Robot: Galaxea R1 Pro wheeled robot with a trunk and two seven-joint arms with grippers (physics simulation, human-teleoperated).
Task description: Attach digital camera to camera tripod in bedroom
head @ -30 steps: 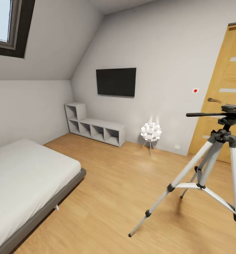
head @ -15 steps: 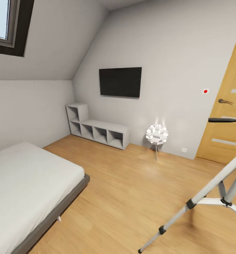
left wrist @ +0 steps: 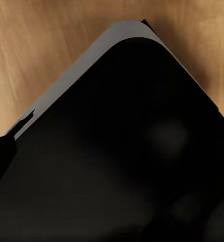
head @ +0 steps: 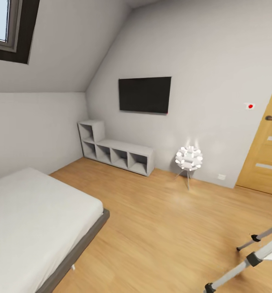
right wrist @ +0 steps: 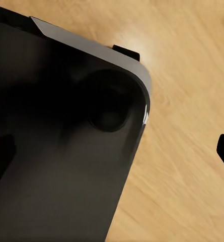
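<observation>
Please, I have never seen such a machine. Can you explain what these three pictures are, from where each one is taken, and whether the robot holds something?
These are simulator renders from a wheeled robot with two arms, each ending in a claw. The large picture comes from its head camera: a bedroom with a bed, a wall television, a grey shelf, a small round lamp, a wooden door and, at the picture's lower right edge, legs of the camera tripod. The two small pictures come from cameras near each claw. Both look down at the wood floor past a large dark rounded body, probably part of the robot itself. Whether anything is held cannot be told.
</observation>
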